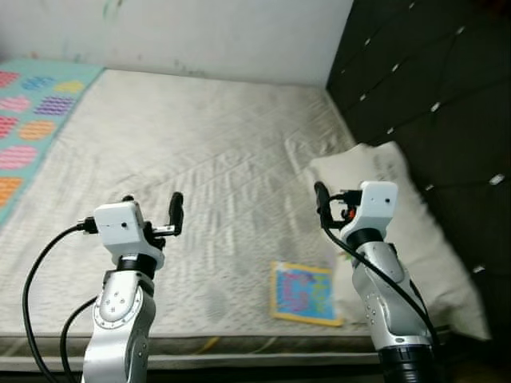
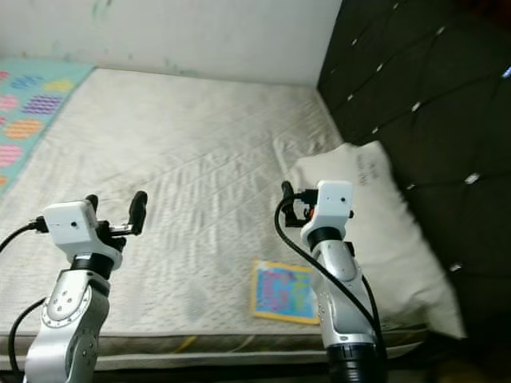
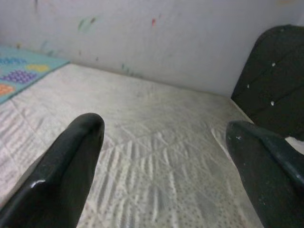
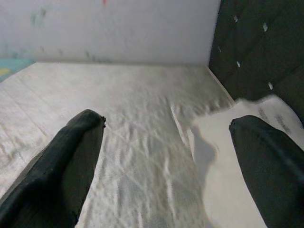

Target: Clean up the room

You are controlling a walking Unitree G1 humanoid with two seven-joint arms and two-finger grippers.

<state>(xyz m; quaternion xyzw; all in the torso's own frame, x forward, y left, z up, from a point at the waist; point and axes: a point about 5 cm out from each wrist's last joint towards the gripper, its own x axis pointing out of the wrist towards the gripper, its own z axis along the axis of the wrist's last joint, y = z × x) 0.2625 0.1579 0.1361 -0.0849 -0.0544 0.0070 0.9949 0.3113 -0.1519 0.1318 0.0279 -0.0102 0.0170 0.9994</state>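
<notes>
Open mattress ahead, hemmed in at the back and right.

The mattress [image 1: 200, 159] lies bare across its middle and far half, so both grippers have open room forward between them and the wall [image 1: 215, 36] behind. The headboard [image 1: 431, 96] closes off the right side, and the pillow [image 1: 399, 231] lies against it, taking up the mattress's right strip just beside the right gripper [image 1: 322, 209]. A book [image 1: 302, 293] lies flat near the front edge, touching the pillow's near corner. A patterned blanket [image 1: 32, 120] borders the left. The left gripper [image 1: 152, 207] hovers over bare mattress, fingers spread.
</notes>
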